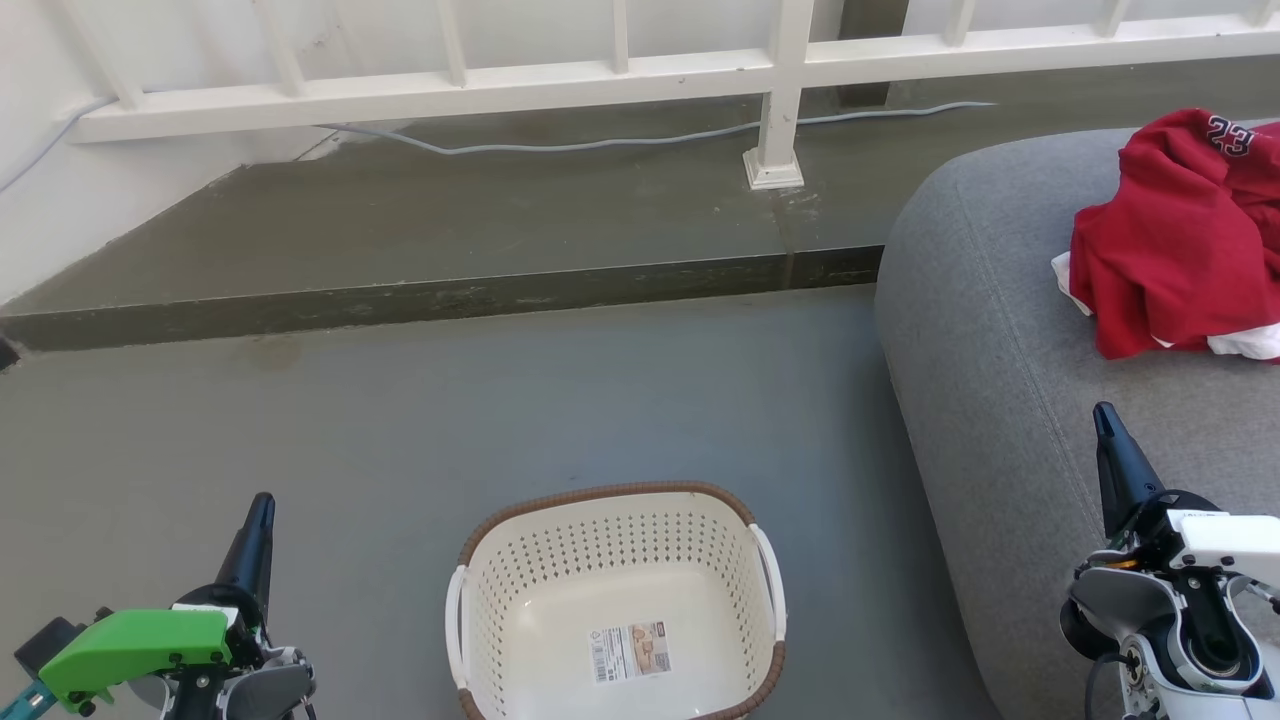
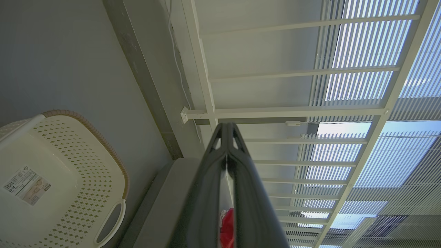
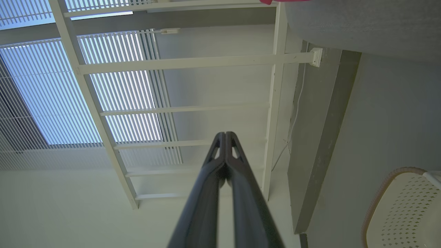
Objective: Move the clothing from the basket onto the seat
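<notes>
Between the left gripper and right gripper, both pinched together on nothing, stands the basket; beyond the right one the clothing lies on the seat.

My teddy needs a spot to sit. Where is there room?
Free: the basket, bare but for a sticker; the seat between the clothing and the right gripper; the floor from basket to step. Crowded: the seat's far right.
</notes>
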{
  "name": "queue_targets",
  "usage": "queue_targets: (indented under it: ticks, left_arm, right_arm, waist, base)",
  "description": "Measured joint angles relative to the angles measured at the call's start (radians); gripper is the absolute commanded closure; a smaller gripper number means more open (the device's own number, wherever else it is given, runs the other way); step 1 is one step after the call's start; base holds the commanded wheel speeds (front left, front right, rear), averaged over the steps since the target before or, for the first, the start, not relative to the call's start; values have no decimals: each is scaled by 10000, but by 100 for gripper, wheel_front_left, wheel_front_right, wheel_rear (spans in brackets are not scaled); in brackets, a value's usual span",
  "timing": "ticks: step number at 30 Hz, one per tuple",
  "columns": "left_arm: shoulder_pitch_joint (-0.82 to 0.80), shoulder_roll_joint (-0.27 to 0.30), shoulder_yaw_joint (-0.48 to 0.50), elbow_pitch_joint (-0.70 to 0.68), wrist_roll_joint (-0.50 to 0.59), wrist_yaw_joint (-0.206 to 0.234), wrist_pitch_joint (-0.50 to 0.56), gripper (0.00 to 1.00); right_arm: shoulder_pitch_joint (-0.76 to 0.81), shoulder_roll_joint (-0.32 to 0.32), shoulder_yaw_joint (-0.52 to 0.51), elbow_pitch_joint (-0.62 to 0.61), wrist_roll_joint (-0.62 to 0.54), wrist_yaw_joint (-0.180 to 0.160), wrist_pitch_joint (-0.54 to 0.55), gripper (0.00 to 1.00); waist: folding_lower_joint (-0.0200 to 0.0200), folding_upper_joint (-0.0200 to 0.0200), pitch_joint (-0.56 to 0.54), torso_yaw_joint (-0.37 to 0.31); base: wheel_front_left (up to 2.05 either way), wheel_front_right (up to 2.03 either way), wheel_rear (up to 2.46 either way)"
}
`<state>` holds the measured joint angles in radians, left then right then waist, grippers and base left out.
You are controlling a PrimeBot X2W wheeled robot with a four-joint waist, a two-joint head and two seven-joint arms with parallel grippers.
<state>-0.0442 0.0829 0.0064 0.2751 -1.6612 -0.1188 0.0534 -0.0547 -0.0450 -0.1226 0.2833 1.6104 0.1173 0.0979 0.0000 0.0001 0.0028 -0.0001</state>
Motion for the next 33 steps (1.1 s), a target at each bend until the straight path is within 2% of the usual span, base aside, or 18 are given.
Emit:
queue_targets:
  ticks: [33]
  left_arm:
    - [-30,-15,38,31,0,-2,44,100]
  right_arm:
    - [0,2,-8,-10,0,2,0,100]
  waist:
    - [0,0,-1,1]
  base:
    - [0,0,0]
